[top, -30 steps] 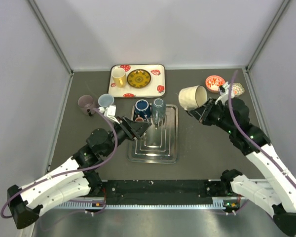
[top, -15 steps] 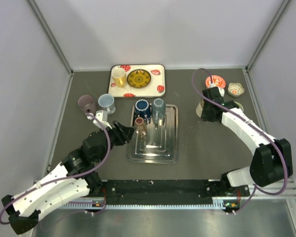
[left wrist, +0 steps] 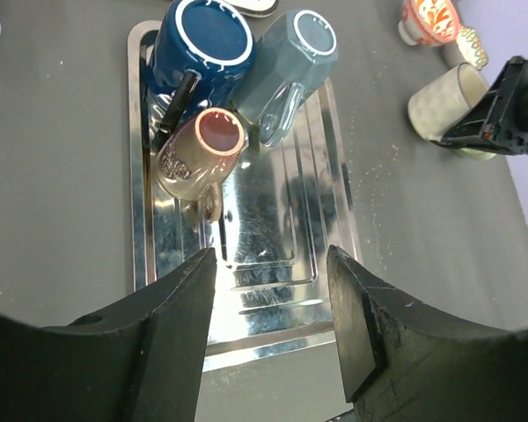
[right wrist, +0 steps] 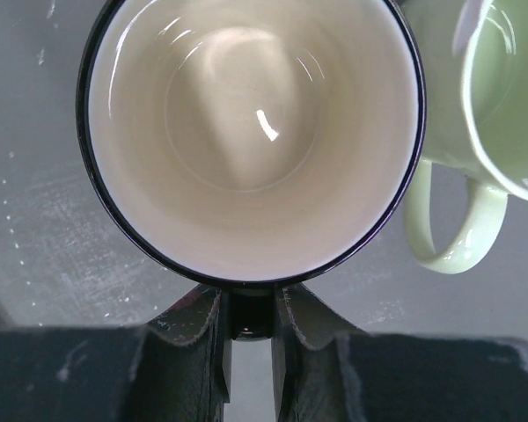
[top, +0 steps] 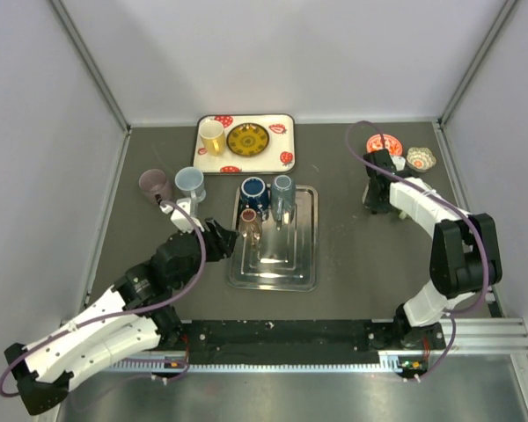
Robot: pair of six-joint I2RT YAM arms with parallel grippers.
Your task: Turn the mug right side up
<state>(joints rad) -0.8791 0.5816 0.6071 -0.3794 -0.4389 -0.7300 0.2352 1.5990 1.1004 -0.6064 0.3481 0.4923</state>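
One tool, the left (left wrist: 271,255), hangs open and empty at the ribbed steel tray's (left wrist: 334,220) 9 o'clock edge, far from the job. Farther out, near 2 o'clock on the dark tabletop (top: 352,255), the right tool (right wrist: 249,312) is pinched shut on the handle of the mug (right wrist: 246,123): glossy cream ceramic, round, dark-rimmed, mouth up, its axis running straight toward the wrist. Just beside it at 3 o'clock stands a pale green mug (right wrist: 502,79), so I judge letting go wants a straight lift.
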